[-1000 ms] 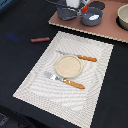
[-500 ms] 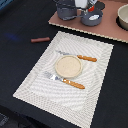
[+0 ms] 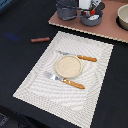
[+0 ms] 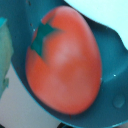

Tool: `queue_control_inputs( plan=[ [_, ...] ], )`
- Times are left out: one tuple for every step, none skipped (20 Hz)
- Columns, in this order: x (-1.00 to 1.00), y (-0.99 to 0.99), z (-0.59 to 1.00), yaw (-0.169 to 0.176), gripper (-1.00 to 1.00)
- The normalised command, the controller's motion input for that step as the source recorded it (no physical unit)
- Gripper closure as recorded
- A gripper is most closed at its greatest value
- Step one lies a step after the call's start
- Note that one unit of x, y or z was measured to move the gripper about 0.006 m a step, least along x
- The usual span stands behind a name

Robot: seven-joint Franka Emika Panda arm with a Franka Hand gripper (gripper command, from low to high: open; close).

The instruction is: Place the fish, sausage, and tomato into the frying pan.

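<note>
Lowering the tomato [image 4: 62,60] into the frying pan [image 3: 92,20] looks like the step in hand, and we judge the way to do it well is to let go only once the ball sits low inside the dark wall, so that it cannot roll over the rim onto the worktop [image 3: 20,60]. In the wrist view the tomato fills nearly everything, lying against the pan's blue-grey inner surface, with its dark leafy mark turned to one side. We cannot tell how wide the claw [image 3: 93,9] stands or whether it grips the tomato, since its fingers are not shown clearly in either view; in the exterior view the arm hangs right over the pan at the worktop's far edge.

As for containers, the pan on the brown board [image 3: 70,22] holds the tomato, and a pale shape at the edge of the wrist view may be the fish, though we cannot be sure. The taller grey pot [image 3: 66,10] stands just beside the pan; its contents are hidden from us. A beige bowl [image 3: 123,17] sits toward the far corner at the exterior view's right. The tan plate [image 3: 68,66] on the striped mat [image 3: 35,87] holds nothing. The sausage [image 3: 40,39] lies outside the pan, on the dark worktop near the mat's far corner, so by our reckoning it is yet to be fetched.
</note>
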Motion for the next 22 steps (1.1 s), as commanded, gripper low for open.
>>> queue_control_inputs(
  plan=[
    [0.0,0.0,1.0,0.0,-1.0],
    [-0.25,-0.09,1.0,0.0,-1.0],
    [-0.31,-0.15,1.0,0.0,-1.0],
    [-0.36,-0.23,1.0,0.0,-1.0],
    [-0.52,-0.37,1.0,0.0,-1.0],
    [-0.62,-0.49,0.92,0.0,-1.0],
    [-0.61,-0.49,0.87,0.0,-1.0],
    [-0.6,-0.48,0.79,0.0,-1.0],
    [-0.59,-0.47,0.71,0.0,-1.0],
    [-0.58,-0.47,0.59,0.0,-1.0],
    [-0.58,-0.48,0.47,0.0,-1.0],
    [-0.61,-0.49,0.38,0.0,-1.0],
    [-0.62,-0.5,0.31,0.0,-1.0],
    [-0.63,-0.51,0.25,0.0,-1.0],
    [-0.64,-0.51,0.22,0.0,-1.0],
    [-0.65,-0.51,0.2,0.0,-1.0],
    [-0.65,-0.5,0.17,0.0,-1.0],
    [-0.66,-0.49,0.15,0.0,-1.0],
    [-0.65,-0.51,0.12,0.0,-1.0],
    [-0.65,-0.5,0.1,0.0,-1.0],
    [-0.65,-0.51,0.06,0.0,-1.0],
    [-0.65,-0.52,0.01,-0.001,-1.0]
  ],
)
